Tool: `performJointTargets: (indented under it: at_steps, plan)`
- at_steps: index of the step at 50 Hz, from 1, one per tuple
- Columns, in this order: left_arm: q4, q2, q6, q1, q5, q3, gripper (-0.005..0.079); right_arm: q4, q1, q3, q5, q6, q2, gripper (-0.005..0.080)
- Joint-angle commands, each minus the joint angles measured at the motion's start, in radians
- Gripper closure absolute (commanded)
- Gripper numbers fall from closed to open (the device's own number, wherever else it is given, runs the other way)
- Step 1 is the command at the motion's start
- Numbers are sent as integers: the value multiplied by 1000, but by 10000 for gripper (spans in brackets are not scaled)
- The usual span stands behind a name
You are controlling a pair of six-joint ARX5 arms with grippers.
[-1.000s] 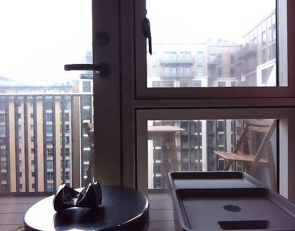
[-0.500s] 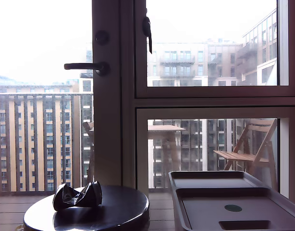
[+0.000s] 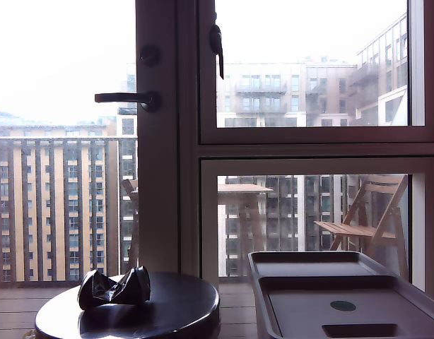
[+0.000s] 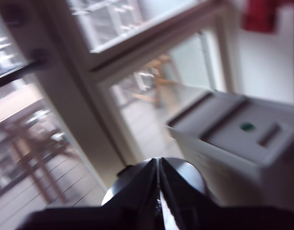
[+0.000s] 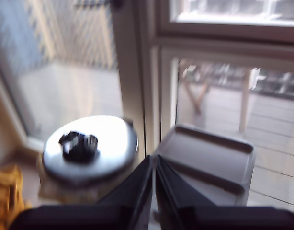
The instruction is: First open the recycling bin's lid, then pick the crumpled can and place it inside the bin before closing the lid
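Note:
The crumpled can (image 3: pixel 114 288), dark and shiny, lies on a round dark table (image 3: pixel 176 311) at the exterior view's lower left. The grey lid (image 3: pixel 302 277) rests flat on the recycling bin at that view's lower right, showing its round emblem (image 3: pixel 342 306) and slot recess. No arm shows in the exterior view. My first gripper (image 4: pixel 158 164) is shut on nothing, high up and facing the recycling bin (image 4: pixel 233 179) and its lid (image 4: pixel 223 120). My second gripper (image 5: pixel 153 162) is shut and empty, above and apart from the can (image 5: pixel 79 144) and the lid (image 5: pixel 209 153).
A glazed door and window frame (image 3: pixel 160 176) with a lever handle (image 3: pixel 125 99) stand right behind the table and bin. Outside on the balcony are a folding wooden chair (image 3: pixel 365 219) and a small table. Something yellow (image 5: pixel 5 191) lies on the floor beside the round table.

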Motion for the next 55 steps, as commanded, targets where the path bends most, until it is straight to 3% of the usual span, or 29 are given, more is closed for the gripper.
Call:
performJointTargets:
  at_steps: [1, 10, 12, 18, 30, 43, 55]
  plan:
    - [-10, 59, 98, -21, 20, -3, 703, -11, 24, 10, -8, -98, 56, 722]
    - [-10, 219, 240, -85, 34, -3, 393, -19, 94, 10, 18, -383, 224, 469]
    - [2, 256, 249, -101, 34, -3, 362, -17, 113, 10, 32, -440, 259, 419]
    - [56, 363, 250, -143, 24, -3, 360, 11, 169, 10, 102, -495, 365, 351]
    - [124, 515, 249, -194, -6, -3, 360, 58, 269, 10, 237, -575, 615, 349]
    - [128, 537, 249, -219, -19, -3, 361, 89, 345, 18, 329, -681, 863, 367]
    - [126, 536, 249, -219, -23, -3, 364, 91, 361, 90, 388, -723, 1062, 367]
